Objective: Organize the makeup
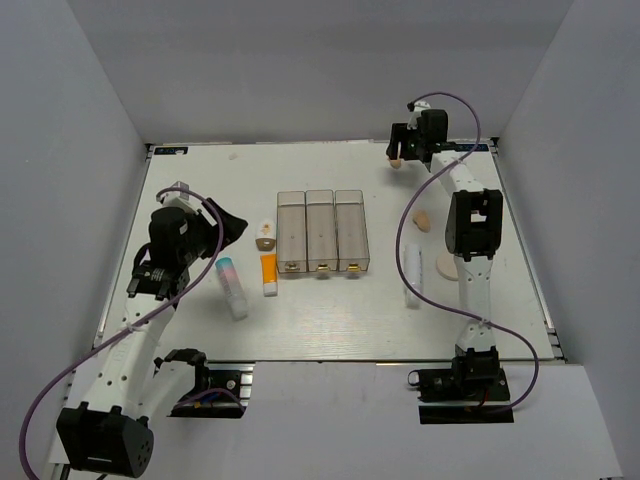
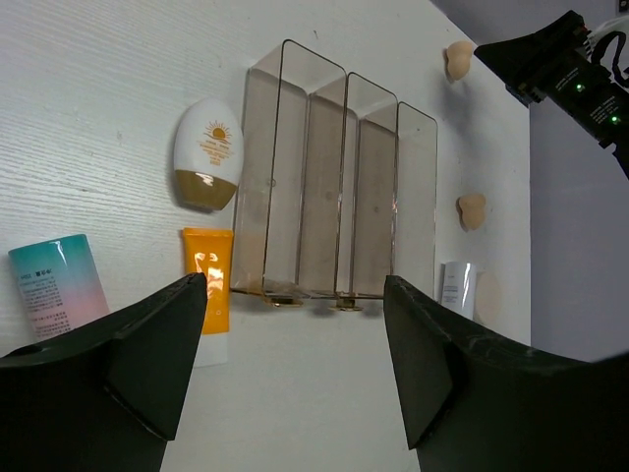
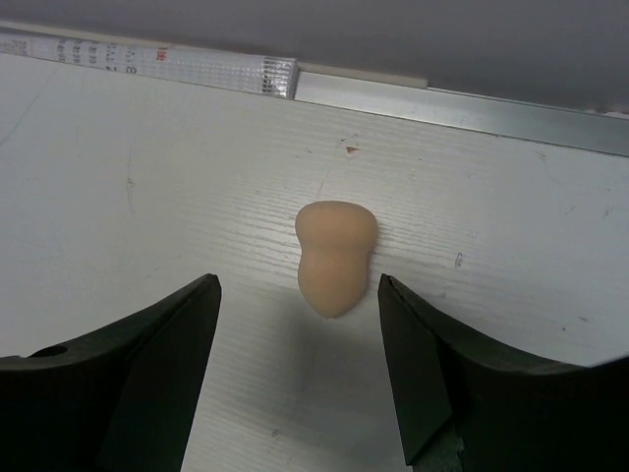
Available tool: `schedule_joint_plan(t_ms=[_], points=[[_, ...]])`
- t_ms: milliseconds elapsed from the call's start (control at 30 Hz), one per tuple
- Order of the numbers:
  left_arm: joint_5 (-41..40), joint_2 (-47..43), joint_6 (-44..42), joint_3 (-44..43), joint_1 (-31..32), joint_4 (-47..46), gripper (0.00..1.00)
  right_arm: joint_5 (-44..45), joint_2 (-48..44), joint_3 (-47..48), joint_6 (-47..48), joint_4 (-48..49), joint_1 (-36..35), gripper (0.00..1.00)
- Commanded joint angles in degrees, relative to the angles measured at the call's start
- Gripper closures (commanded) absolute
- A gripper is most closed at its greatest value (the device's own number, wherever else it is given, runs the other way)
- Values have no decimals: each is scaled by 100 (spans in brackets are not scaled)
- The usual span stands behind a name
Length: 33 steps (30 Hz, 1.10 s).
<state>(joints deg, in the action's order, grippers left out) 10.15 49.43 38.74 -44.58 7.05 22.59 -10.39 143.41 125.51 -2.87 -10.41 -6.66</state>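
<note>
- White table (image 1: 330, 320), grey walls (image 1: 90, 100) on three sides. That's my whole world on the overhead cam.
- Right gripper (image 3: 298, 344) is reached out to the far right corner, jaws spread wide and gripping nothing.
- A peach sponge (image 3: 335, 258) lies flat on the table right between its fingers. There's a gap on each side, and the narrow end points toward my wrist cam.
- Just past that sponge runs the metal rail (image 3: 462, 103) along the table's far edge.
- Left gripper (image 2: 293, 324) is released too. It hangs over the left half of the table with nothing between its fingers.
- Closest to it on the wrist cam is the gradient tube (image 2: 57, 285), lying by the left finger, with the orange tube (image 2: 206, 285) next to it.
- Farther out from the orange tube lies a white egg-shaped bottle (image 2: 207, 152) with a gold end and a little sun logo.
- Both the orange tube and the bottle are just beside the left wall of the clear box (image 2: 324, 187), outside it.
- The box sits mid-table, three long compartments side by side, gold latches (image 2: 280, 295) on the near end.
- Right of the box and apart from it are a second sponge (image 1: 422, 220), the plain white tube (image 1: 412, 275) and the round puff (image 1: 447, 265). The puff is partly hidden behind the right arm.
- Every makeup piece I can see is on the bare table.
</note>
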Motion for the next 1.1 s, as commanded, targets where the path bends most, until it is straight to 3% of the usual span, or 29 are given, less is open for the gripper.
schedule_joint_plan(t_ms=[0, 667, 767, 900, 1067], points=[[-101, 49, 107, -51, 51, -176, 18, 248, 107, 281, 68, 207, -72, 30], [-172, -100, 160, -16, 51, -35, 18, 820, 582, 527, 261, 207, -222, 41], [-172, -100, 186, -25, 51, -9, 18, 758, 609, 509, 261, 215, -213, 49], [-93, -65, 213, -7, 51, -26, 18, 653, 486, 404, 252, 294, -205, 72], [-5, -21, 283, 116, 51, -88, 18, -13, -486, -664, 454, 881, -117, 78]])
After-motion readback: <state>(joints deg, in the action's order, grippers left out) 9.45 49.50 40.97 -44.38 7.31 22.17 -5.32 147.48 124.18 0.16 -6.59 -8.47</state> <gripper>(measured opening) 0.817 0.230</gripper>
